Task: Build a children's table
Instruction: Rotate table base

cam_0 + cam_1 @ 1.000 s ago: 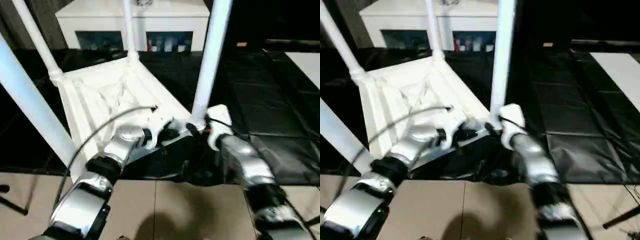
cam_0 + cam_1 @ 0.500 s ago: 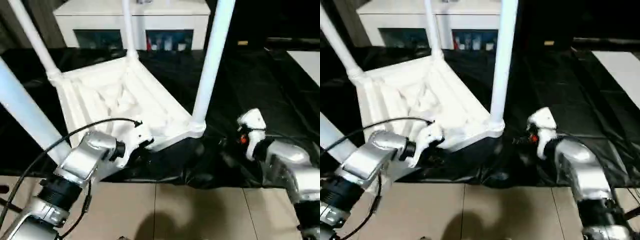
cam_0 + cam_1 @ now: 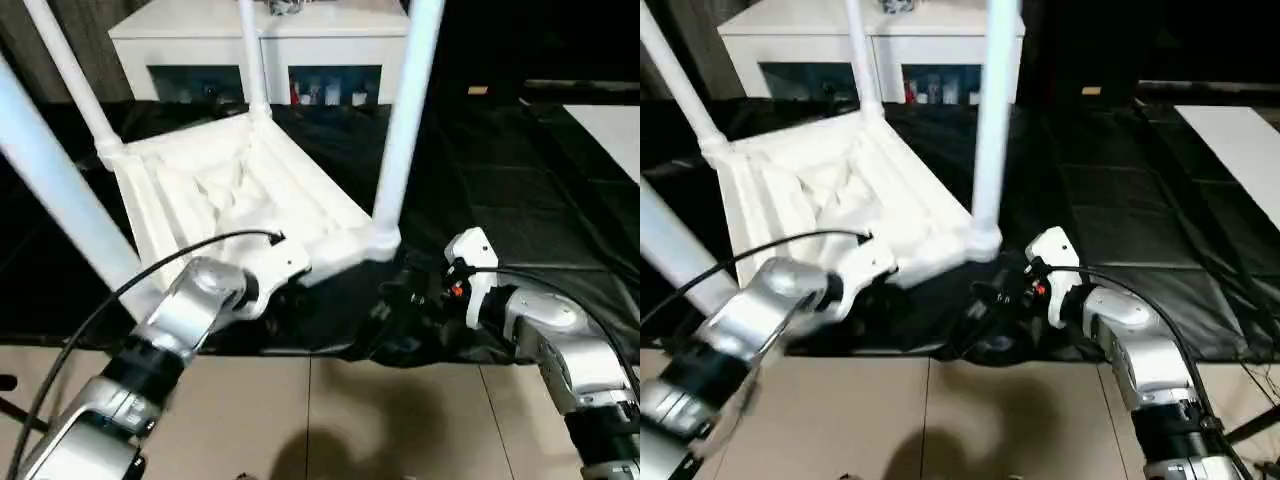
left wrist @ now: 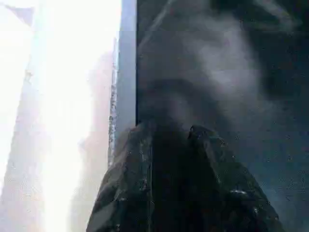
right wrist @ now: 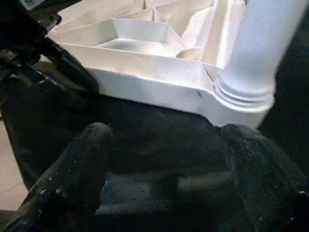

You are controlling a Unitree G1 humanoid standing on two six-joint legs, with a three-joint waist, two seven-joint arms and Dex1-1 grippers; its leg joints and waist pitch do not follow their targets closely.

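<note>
**A:** Where is the children's table?

**B:** The white plastic rectangular table top [image 3: 240, 205] lies upside down on the black-covered work table [image 3: 520, 190], ribbed underside up, near the front edge. Four long white tapered tube legs stand in its rounded corner sockets: the near right leg [image 3: 400, 130], the far middle leg [image 3: 252, 60], the far left leg [image 3: 70, 80] and the big near left leg [image 3: 60, 200]. All four run out of the picture, so their ends are cut off.

**A:** What else is hard to make out?

**B:** The near edge of the top is partly hidden behind the left arm. The left wrist view is washed out with glare on one side, next to a dark cloth.

**A:** And the grippers?

**B:** The right gripper [image 5: 164, 159] stands wide open, its two black fingers [image 5: 77, 169] spread apart over the black cover, just in front of the near right corner socket [image 5: 241, 104], holding nothing and touching no part of the table. The left gripper [image 4: 169, 140] has its fingertips only slightly parted, a narrow gap between them with nothing in it; in the head view it sits just beside the top's near edge.

**A:** Anything behind?

**B:** A white cabinet with glass doors [image 3: 265, 50].
</note>
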